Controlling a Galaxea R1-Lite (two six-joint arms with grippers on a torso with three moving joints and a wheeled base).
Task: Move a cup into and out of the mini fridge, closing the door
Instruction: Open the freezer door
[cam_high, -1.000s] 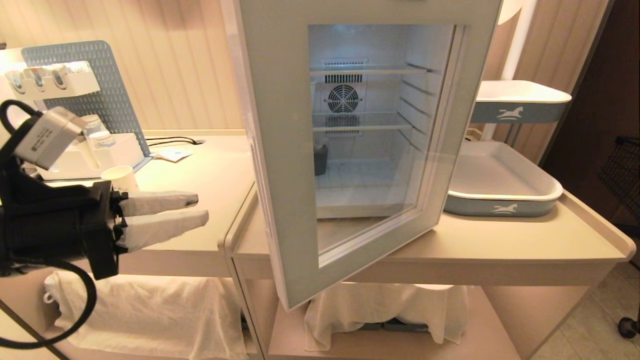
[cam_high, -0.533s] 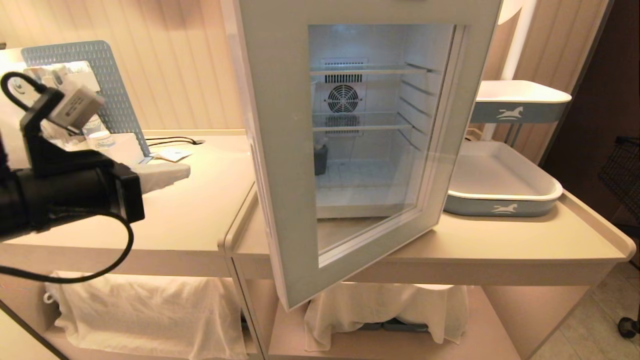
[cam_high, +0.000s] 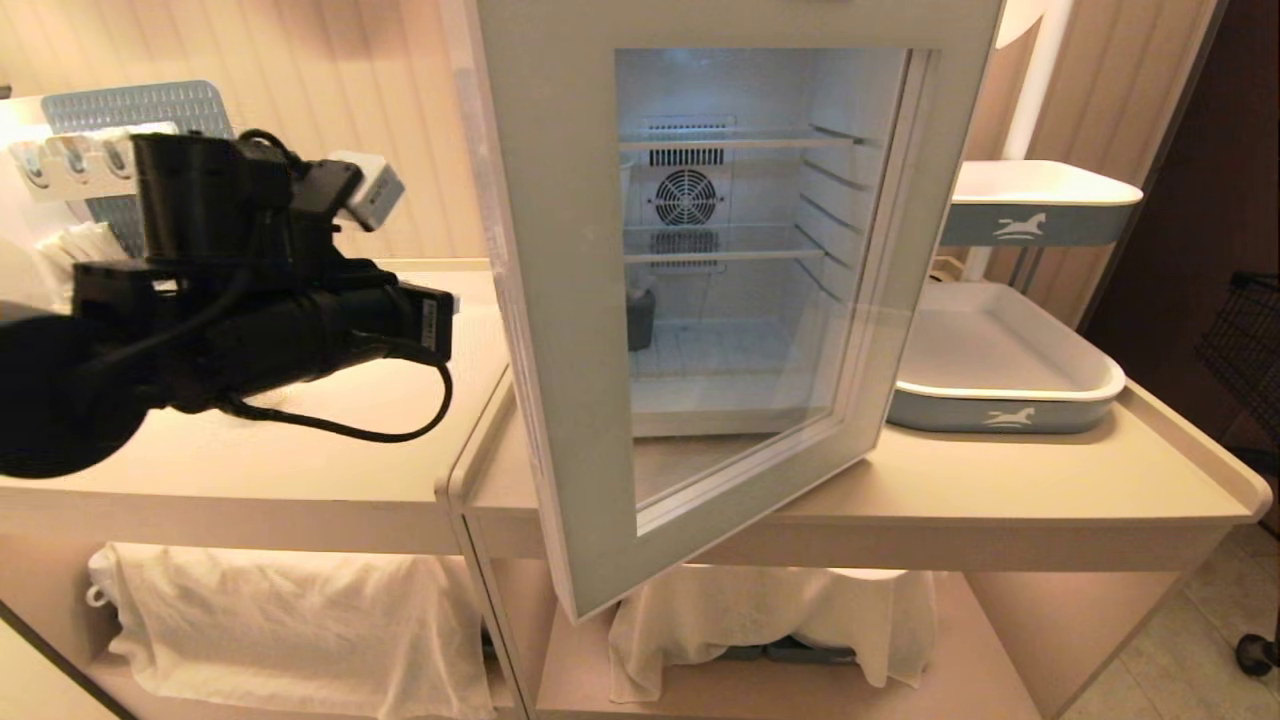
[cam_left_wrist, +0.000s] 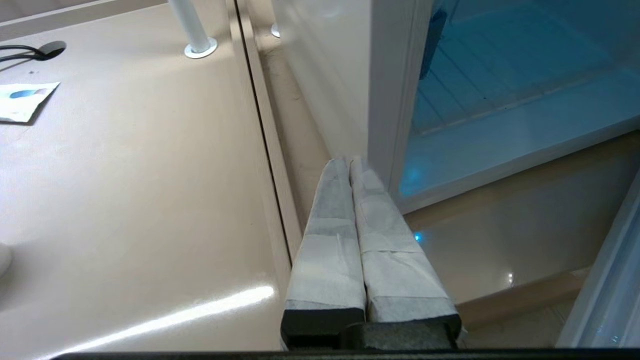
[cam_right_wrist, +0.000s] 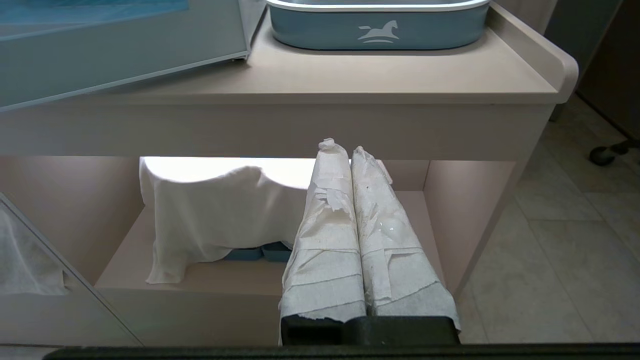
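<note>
Left claw (cam_left_wrist: 350, 162) pressed together, empty, positioned at opening-side front corner of mini fridge (cam_left_wrist: 325, 75). Door (cam_high: 560, 330) swung open toward robot. Cup visible inside fridge. Right claw (cam_right_wrist: 350, 150) pressed together, parked below tabletop (cam_right_wrist: 400, 80). Left arm judged nearer door.

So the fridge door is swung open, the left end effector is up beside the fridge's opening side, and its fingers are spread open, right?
Not quite. The door is swung open and the left end effector is beside the mini fridge, but its fingers are pressed together, shut on nothing. The left wrist view shows it.
</note>
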